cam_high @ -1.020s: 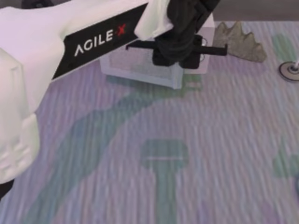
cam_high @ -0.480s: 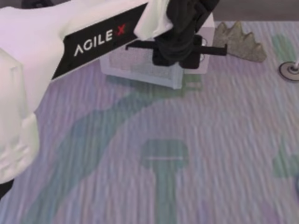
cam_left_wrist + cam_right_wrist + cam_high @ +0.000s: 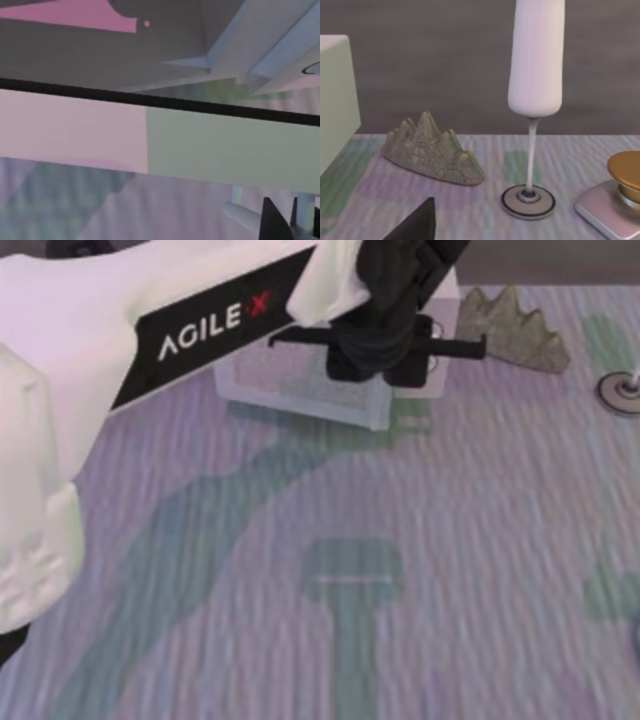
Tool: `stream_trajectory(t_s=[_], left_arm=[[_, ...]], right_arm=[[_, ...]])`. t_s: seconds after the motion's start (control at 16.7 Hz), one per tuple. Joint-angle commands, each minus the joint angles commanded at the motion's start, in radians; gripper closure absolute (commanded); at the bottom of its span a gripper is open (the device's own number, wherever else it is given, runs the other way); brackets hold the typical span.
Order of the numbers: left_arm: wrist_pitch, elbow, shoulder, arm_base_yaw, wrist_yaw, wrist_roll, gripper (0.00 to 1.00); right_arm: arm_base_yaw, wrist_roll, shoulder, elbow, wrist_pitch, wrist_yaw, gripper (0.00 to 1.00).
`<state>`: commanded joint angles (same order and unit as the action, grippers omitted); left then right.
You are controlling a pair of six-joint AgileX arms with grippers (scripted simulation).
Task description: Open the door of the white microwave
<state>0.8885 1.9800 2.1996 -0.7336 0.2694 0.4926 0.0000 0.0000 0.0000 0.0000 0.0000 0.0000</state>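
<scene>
Left arm reaching over the white microwave at the back of the desk.

The desk (image 3: 420, 570) carried the white microwave (image 3: 250, 380) at its far edge, left of centre, with the door (image 3: 300, 385) facing forward. The left hand (image 3: 385, 360) sat at the door's right end; its grip could not be made out. A rock ornament (image 3: 515, 330) and a tall glass (image 3: 535, 65) stood to the right.

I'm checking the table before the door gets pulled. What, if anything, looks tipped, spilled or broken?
Nothing stands out. The tall glass stands upright on its foot, the jagged rock lies flat beside the white microwave, and nothing is spilled on the table. The left gripper is at the microwave's front.
</scene>
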Motion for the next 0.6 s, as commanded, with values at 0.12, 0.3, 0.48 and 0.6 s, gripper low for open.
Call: stream_trajectory(t_s=[0.12,0.3,0.48,0.6], left_arm=[[-0.002,0.005,-0.002,-0.007,-0.006,0.004,1.00],[-0.019,-0.031,-0.023,-0.002,-0.014,-0.019,1.00],[-0.056,-0.101,-0.067,0.005,-0.031,-0.059,1.00],[-0.069,-0.130,-0.081,0.007,-0.038,-0.079,1.00]], right_arm=[[0.000,0.000,0.000,0.000,0.000,0.000,0.00],[0.000,0.000,0.000,0.000,0.000,0.000,0.00],[0.000,0.000,0.000,0.000,0.000,0.000,0.00],[0.000,0.000,0.000,0.000,0.000,0.000,0.00]])
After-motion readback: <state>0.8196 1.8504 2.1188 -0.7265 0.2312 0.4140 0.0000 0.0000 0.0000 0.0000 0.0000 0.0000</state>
